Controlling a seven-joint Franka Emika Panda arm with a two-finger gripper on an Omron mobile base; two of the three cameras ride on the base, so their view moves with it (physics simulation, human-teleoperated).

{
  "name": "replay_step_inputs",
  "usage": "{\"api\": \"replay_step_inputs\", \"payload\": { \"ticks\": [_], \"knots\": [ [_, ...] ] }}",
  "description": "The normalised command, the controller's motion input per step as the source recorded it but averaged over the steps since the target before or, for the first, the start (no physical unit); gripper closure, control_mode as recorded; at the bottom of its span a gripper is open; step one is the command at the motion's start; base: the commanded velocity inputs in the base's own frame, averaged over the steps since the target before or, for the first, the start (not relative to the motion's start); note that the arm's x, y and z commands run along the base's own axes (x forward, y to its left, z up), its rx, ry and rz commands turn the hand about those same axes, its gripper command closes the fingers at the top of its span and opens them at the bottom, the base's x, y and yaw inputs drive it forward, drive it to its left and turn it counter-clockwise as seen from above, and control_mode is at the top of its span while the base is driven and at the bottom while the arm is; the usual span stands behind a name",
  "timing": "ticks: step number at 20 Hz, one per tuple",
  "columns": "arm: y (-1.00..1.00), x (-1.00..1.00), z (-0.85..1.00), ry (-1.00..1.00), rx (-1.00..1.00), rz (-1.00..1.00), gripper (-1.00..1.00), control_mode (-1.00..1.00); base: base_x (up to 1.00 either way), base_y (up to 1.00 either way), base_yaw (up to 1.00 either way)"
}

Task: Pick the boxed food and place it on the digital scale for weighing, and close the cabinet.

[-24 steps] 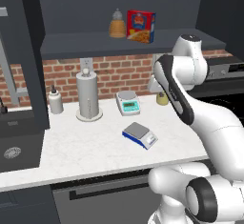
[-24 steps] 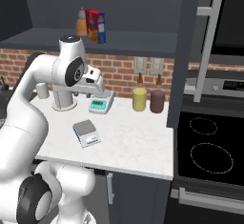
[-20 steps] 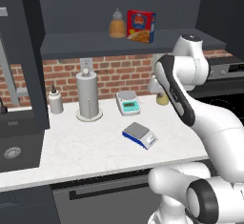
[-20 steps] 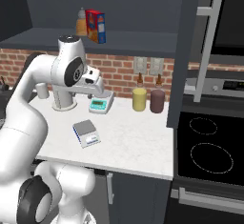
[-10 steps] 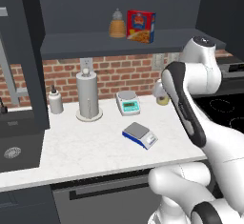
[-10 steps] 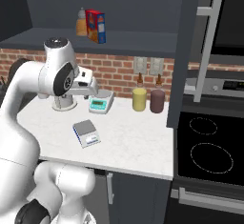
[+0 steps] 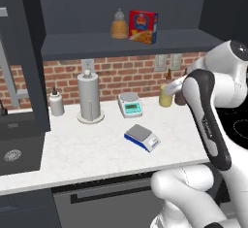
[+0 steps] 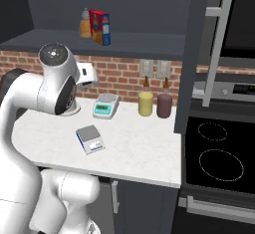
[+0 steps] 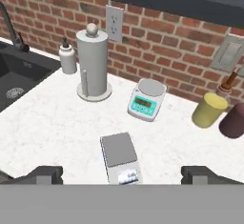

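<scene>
The boxed food (image 7: 143, 26) (image 8: 101, 27), red with a blue oval logo, stands upright on the open cabinet's shelf (image 7: 97, 47) beside an amber bottle (image 7: 119, 24). The digital scale (image 7: 142, 137) (image 8: 90, 139) (image 9: 119, 156), blue base and grey plate, lies bare on the white counter. My gripper (image 9: 124, 176) hangs open above the counter and looks down on the scale, its two fingertips (image 9: 45, 174) far apart with nothing between them. The cabinet door (image 8: 193, 54) stands open at the right, with its silver bar handle (image 8: 217, 49).
A white scale with green front (image 7: 130, 104), a paper towel holder (image 7: 89, 98) and a soap bottle (image 7: 56, 103) stand along the brick wall. Yellow (image 8: 145, 103) and maroon (image 8: 164, 105) squeeze bottles sit near the open door. Sink (image 7: 12, 149) at left, cooktop (image 8: 219, 153) at right.
The arm's upper links have drawn back from the counter. The boxed food, both scales and the cabinet door have not moved.
</scene>
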Motion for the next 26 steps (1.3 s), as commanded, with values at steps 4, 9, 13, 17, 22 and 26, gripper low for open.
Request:
{"api": "replay_step_inputs", "payload": {
  "ticks": [4, 9, 13, 17, 22, 26],
  "knots": [
    [0.00, 0.00, 0.63, -0.16, 0.00, 0.17, -1.00, -1.00, 0.00, 0.00, 0.00],
    [0.00, 0.00, 0.61, -0.07, 0.00, 0.07, -1.00, -1.00, 0.00, 0.00, 0.00],
    [-0.04, 0.00, 0.67, -0.08, 0.00, 0.00, -1.00, -1.00, 0.00, 0.00, 0.00],
    [-0.02, 0.00, 0.54, -0.04, 0.02, 0.00, -1.00, -1.00, 0.00, 0.00, 0.00],
    [-0.03, 0.13, 0.29, -0.15, 0.05, 0.00, -1.00, -1.00, 0.00, 0.00, 0.00],
    [-0.09, 0.26, 0.08, -0.27, 0.07, 0.00, -1.00, -1.00, 0.00, 0.00, 0.00]
  ]
}}
